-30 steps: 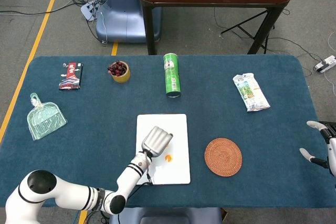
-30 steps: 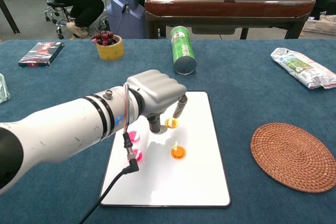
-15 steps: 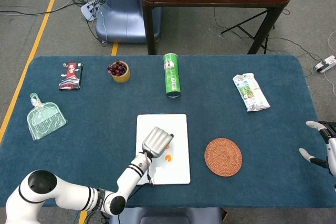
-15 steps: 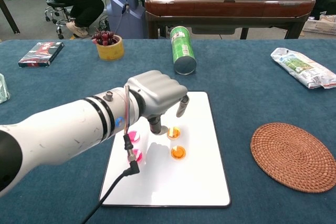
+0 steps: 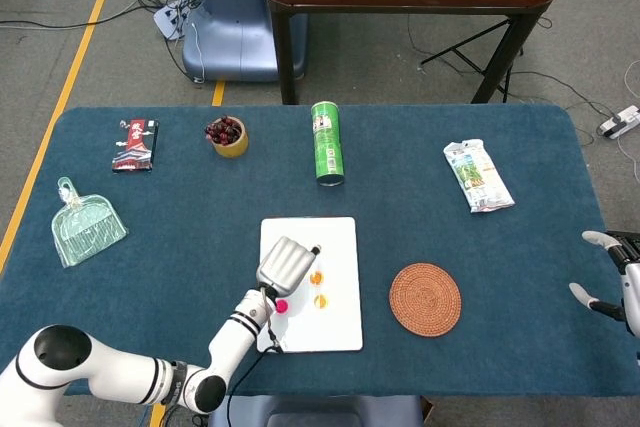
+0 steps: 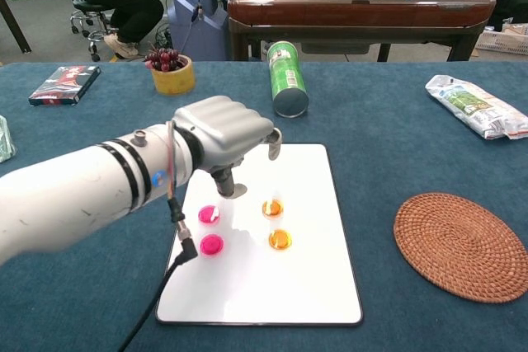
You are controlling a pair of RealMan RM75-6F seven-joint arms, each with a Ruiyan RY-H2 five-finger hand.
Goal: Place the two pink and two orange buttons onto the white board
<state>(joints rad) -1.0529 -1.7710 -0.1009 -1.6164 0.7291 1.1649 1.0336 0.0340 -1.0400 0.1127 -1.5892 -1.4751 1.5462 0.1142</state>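
Observation:
The white board (image 6: 280,286) (image 5: 340,237) lies flat at the table's near middle. On it lie two pink buttons (image 6: 209,214) (image 6: 212,244) on the left and two orange buttons (image 6: 273,208) (image 6: 280,240) on the right. The head view shows the orange pair (image 5: 316,278) (image 5: 320,300) and one pink button (image 5: 282,305). My left hand (image 6: 227,138) (image 5: 285,264) hovers over the board's upper left with fingers curled in, holding nothing and touching no button. My right hand (image 5: 608,275) sits at the table's right edge with fingers apart and nothing in it.
A green can (image 6: 288,78) lies just beyond the board. A woven coaster (image 6: 460,245) is to its right, with a snack bag (image 6: 474,106) further back. A cup of grapes (image 6: 169,72), a booklet (image 6: 64,84) and a clear dustpan (image 5: 87,222) occupy the left.
My left hand let go of the upper orange button, rose and drew back to the left, uncovering one pink button in the head view. The right hand has not moved.

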